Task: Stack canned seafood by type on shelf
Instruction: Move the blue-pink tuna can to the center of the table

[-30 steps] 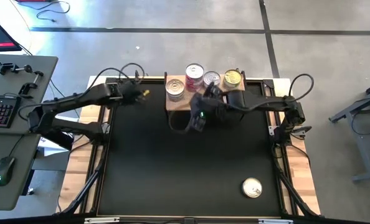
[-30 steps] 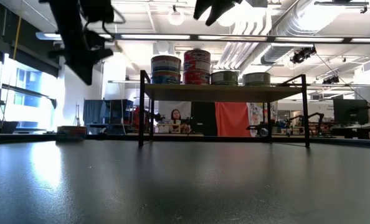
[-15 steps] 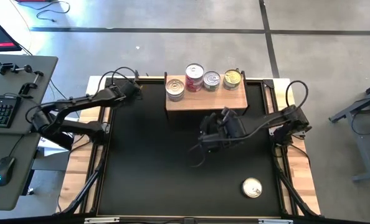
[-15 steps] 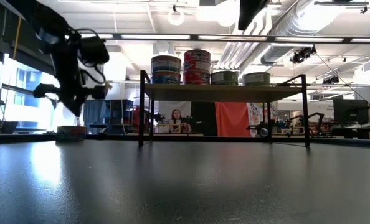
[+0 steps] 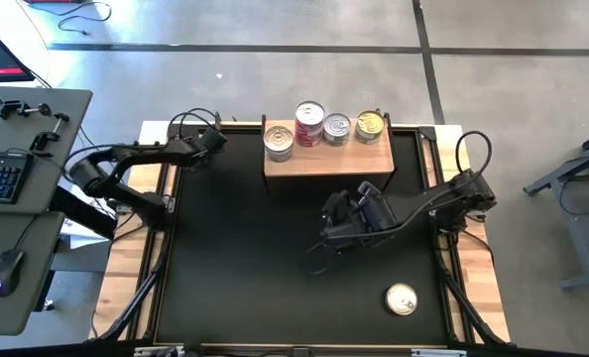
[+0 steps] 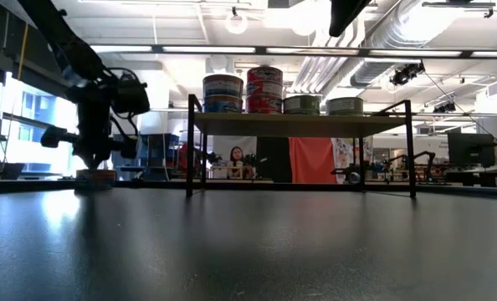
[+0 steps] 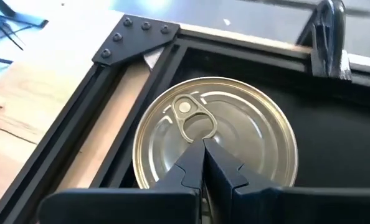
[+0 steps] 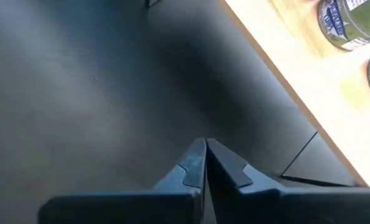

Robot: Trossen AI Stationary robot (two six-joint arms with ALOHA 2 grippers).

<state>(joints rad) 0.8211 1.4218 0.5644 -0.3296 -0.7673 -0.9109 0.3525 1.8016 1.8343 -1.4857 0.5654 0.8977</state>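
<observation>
while both arms pause between picks: a seafood-stacking job stands part done, two tins not yet shelved.
bench (image 5: pixel 245 288): black mat, mostly bare, wooden frame around it.
shelf (image 5: pixel 329 161): light-brown platform at the far edge of the bench, carrying four groups of cans (image 5: pixel 309 117) in a row; low view shows the two on one side stacked higher than the two flat ones beside them.
right tool (image 5: pixel 326 236): fingers pressed together on nothing, hanging over the open mat in front of the shelf.
left tool (image 5: pixel 213 142): fingers closed, empty, poised just above a silver pull-tab tin (image 7: pixel 215 130) at the far left corner of the bench.
loose tin (image 5: pixel 402 298): gold-lidded, alone near the front right of the mat, well apart from the shelf.
doing it well: the left tool likely must spread before dropping, straddle the corner tin's rim squarely clear of the frame rail, then match its lid to the like stack.
</observation>
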